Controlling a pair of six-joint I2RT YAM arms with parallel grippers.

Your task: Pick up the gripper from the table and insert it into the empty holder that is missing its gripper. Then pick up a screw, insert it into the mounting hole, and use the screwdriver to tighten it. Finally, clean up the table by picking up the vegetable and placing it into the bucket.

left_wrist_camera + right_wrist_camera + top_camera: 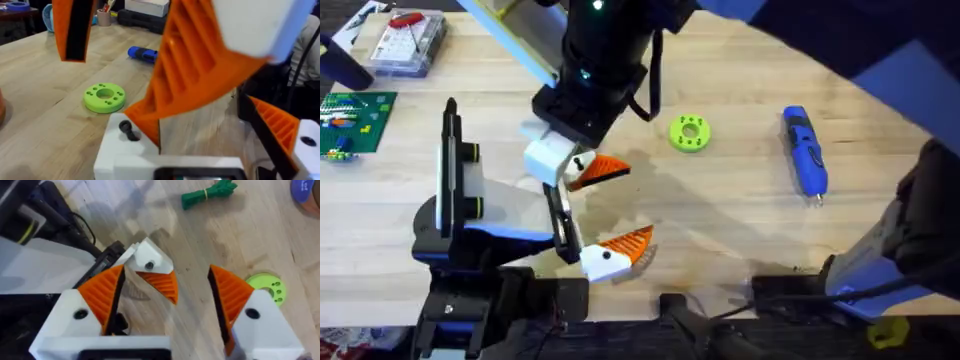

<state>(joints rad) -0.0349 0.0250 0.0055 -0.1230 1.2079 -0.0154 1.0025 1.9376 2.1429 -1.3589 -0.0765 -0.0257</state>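
My left arm lies along the table [740,230]. The black holder [563,225] at its end carries a ribbed orange finger [625,247]. At the rail's other end sits the ribbed orange gripper [603,170] on its white base [145,160], and a small black screw [128,131] stands on that base. My right gripper [166,272] hangs open from above, one finger [200,75] reaching down close beside the base. The left gripper [638,205] is open. The blue screwdriver [805,150] lies at the right. A green vegetable [207,192] lies beyond the holder.
A green ring [688,133] lies between the holder and the screwdriver. At the back left are a clear box [405,45] and a green toy-brick baseplate [355,120]. I cannot tell whether the blue round thing [305,190] is the bucket.
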